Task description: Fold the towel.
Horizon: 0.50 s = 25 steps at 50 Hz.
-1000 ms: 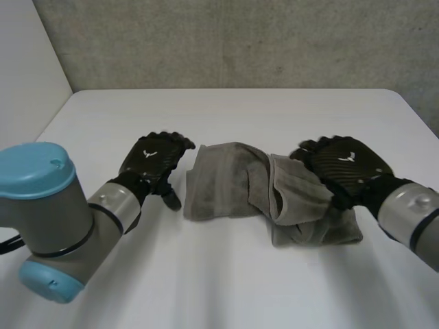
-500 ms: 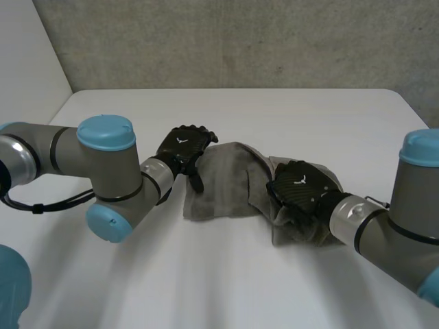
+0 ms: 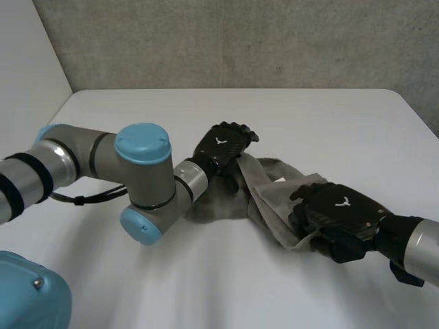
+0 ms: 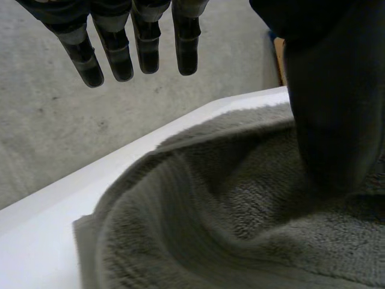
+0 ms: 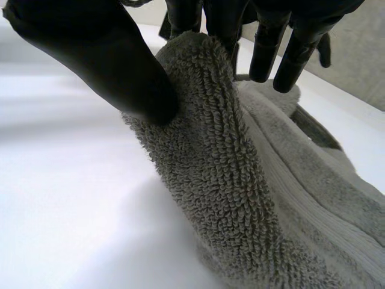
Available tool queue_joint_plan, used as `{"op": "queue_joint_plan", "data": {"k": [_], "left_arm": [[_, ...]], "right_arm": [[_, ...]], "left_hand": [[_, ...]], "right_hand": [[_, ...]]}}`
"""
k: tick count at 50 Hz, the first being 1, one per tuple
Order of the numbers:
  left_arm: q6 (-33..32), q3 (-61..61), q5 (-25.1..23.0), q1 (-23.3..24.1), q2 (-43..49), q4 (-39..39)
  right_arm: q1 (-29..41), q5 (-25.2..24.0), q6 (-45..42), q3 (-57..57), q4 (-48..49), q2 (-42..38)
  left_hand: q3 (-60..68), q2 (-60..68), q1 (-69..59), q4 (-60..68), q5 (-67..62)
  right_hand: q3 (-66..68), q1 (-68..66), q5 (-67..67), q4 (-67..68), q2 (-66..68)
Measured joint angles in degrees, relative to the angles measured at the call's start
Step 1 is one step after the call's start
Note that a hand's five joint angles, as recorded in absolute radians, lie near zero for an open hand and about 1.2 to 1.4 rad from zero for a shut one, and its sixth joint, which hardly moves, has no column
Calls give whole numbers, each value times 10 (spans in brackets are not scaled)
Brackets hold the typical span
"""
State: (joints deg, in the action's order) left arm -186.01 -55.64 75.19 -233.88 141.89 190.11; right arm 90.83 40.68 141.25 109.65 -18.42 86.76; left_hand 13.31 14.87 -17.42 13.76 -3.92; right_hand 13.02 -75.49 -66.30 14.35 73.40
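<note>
The right hand (image 3: 339,216) is clamped on the towel (image 3: 271,179), pinching a thick fold of its near edge between thumb (image 5: 120,66) and fingers. The left hand (image 3: 221,147) rests on the towel's far left end with straight fingers (image 4: 144,42), gripping nothing. The white bench (image 3: 309,116) carries the grey towel, which lies bunched and crumpled near the middle, between the two hands.

The likely trouble is that the right hand holds a bunched fold rather than a clean corner. Carrying it over could drag the whole towel into a lopsided heap, more so if the left hand's light press lets its end slide.

The right wrist view shows the thumb biting into the pile, which the head view hides under the palm. The left wrist view shows that hand's fingers held clear above the cloth, which the head view cannot tell.
</note>
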Motion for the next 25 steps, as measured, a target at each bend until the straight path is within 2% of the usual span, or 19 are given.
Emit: {"op": "queue_joint_plan", "data": {"k": [6,9,11,14,15,18,25], "left_arm": [[-24,5,-4,5,21,-2],[-38,4,-4,6,27,-2],[-46,3,-4,6,31,-1],[-53,4,-4,6,36,2],[-53,5,-4,6,36,2],[-54,10,-3,5,39,7],[-51,15,4,5,23,15]], "right_arm": [[-15,-6,-1,-1,5,-2],[-15,-10,1,-2,7,-5],[-15,-13,1,-2,8,-7],[-16,-18,3,-1,8,-9],[-16,-19,3,-1,8,-9],[-19,-22,4,0,8,-10],[-25,-22,6,-6,10,-10]], "left_hand": [[0,3,0,0,-5],[0,52,-22,0,-62],[0,133,-101,0,-141],[0,334,-314,0,-341],[0,377,-345,0,-374],[0,587,-561,0,-594],[0,606,-574,0,-622]], "right_hand": [[0,-1,0,0,0],[0,-2,0,0,0],[0,-2,0,0,3],[0,-2,0,0,3],[0,-2,0,0,3],[0,-2,0,0,3],[0,-2,0,0,3]]}}
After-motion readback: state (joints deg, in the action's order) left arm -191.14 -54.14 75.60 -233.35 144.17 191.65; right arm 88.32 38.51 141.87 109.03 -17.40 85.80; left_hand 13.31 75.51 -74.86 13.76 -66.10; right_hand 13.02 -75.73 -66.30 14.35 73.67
